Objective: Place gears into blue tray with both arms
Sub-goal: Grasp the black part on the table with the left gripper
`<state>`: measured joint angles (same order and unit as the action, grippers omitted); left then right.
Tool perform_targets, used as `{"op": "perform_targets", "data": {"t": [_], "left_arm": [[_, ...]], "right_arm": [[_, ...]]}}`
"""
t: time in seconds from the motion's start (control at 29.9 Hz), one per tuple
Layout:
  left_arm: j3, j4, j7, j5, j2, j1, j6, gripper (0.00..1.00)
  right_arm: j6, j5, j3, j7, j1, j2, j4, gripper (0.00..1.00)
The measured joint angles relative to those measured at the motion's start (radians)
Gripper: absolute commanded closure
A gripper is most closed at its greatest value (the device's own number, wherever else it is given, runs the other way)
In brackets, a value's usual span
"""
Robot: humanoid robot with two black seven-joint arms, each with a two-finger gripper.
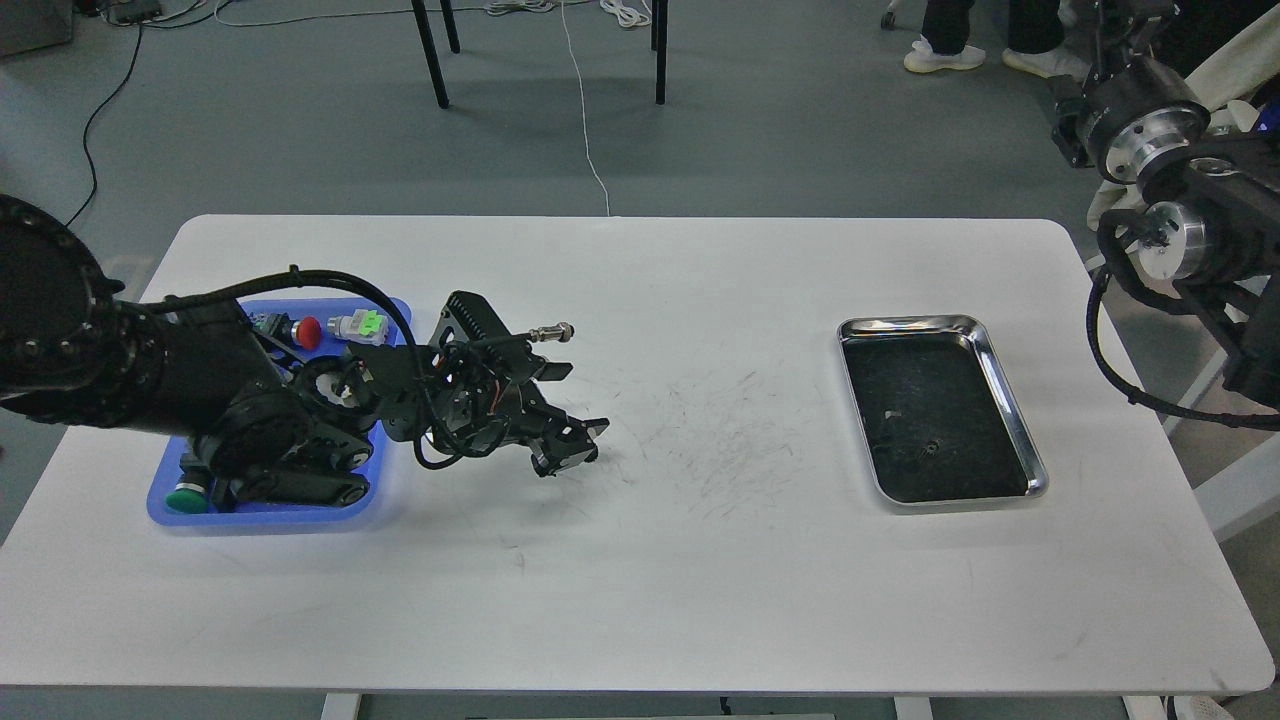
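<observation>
One gear (932, 447) shows as a tiny dark ring inside the steel tray (1010, 400) at the counter's (700, 580) right. The blue tray (262, 517) sits far left, holding switches with a red (308, 332) and a green cap (186, 497). Over it reaches the left arm; its hand (572, 447) hangs beside the tray, fingers dark, grip unreadable. The right arm's hand is at the top right of the view.

I count two trays on the table: one blue tray (385, 470) and one steel tray (1010, 400). In the blue one I can make out three switches, a red cap (308, 332), a green one (367, 325) and another green one (187, 497), though my left arm (200, 390) covers a lot of it. One gear (932, 447) in the steel tray, and two arms counting my right arm (1190, 210).
</observation>
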<state>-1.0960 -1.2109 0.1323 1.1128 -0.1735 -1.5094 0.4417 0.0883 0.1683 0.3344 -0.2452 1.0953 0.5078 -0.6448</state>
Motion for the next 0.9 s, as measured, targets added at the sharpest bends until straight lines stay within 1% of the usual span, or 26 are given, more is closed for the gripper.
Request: {"op": "perform_targets", "data": {"t": [0.1, 0.2, 0.33, 0.53, 0.6, 0.77, 0.9], "left_arm": [[-0.005, -0.003, 0.002, 0.027, 0.01, -0.012, 0.001, 0.27], [-0.012, -0.004, 0.003, 0.036, 0.05, -0.019, 0.003, 0.27], [-0.038, 0.035, 0.003, 0.038, 0.093, -0.014, 0.004, 0.27], [-0.044, 0.079, 0.006, 0.043, 0.1, 0.022, 0.004, 0.27], [-0.044, 0.091, 0.015, 0.047, 0.098, 0.036, 0.005, 0.27], [-0.05, 0.107, 0.055, 0.051, 0.093, 0.071, 0.016, 0.28], [-0.054, 0.134, 0.068, 0.051, 0.097, 0.102, 0.02, 0.28]], "right_arm": [[-0.009, 0.0, -0.002, 0.0, 0.001, 0.001, 0.027, 0.06], [-0.016, 0.0, -0.003, 0.0, 0.004, 0.001, 0.05, 0.06], [-0.017, -0.001, 0.002, 0.0, 0.005, -0.001, 0.057, 0.06], [-0.012, -0.003, 0.003, 0.0, 0.004, -0.002, 0.054, 0.06], [-0.014, -0.003, 0.002, 0.0, 0.003, -0.002, 0.055, 0.06], [-0.02, -0.002, -0.001, 0.0, 0.002, -0.002, 0.056, 0.06], [-0.021, -0.002, -0.001, 0.0, 0.002, -0.002, 0.056, 0.06]]}}
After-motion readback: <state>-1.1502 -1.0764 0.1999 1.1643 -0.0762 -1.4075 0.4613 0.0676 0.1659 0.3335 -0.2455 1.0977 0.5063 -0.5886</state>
